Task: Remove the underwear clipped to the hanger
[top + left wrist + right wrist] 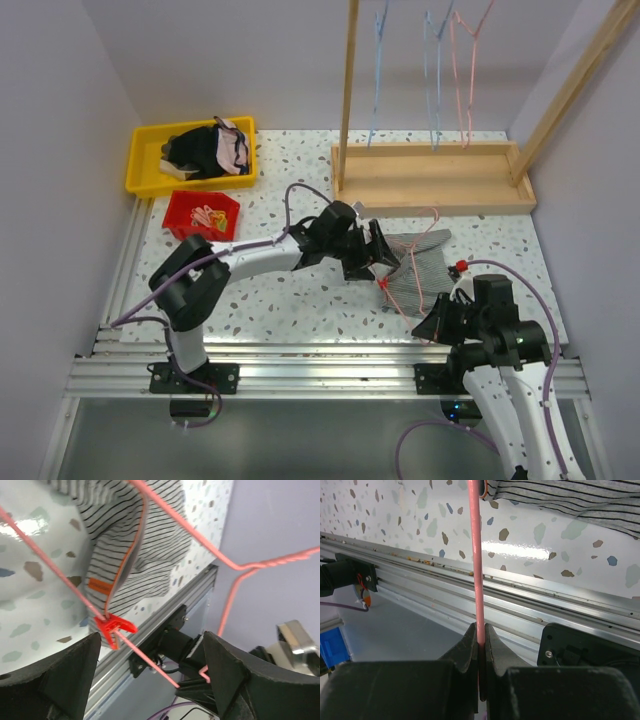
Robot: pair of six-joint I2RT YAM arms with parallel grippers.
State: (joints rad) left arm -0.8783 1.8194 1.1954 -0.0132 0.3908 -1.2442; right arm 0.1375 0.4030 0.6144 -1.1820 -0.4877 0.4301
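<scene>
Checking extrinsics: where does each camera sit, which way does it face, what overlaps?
Top external: above and behind the robot, looking down on the table; left arm and right arm show.
Left wrist: over the table, facing its near edge across the striped underwear and red clip; left gripper open.
Right wrist: at the near edge, looking down over the rail; right gripper shut on the pink hanger.
Shared: underwear and hanger in all three.

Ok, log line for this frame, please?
left gripper: open, facing red clip | right gripper: shut on pink hanger | grey striped underwear: clipped to hanger | removal: not yet done
</scene>
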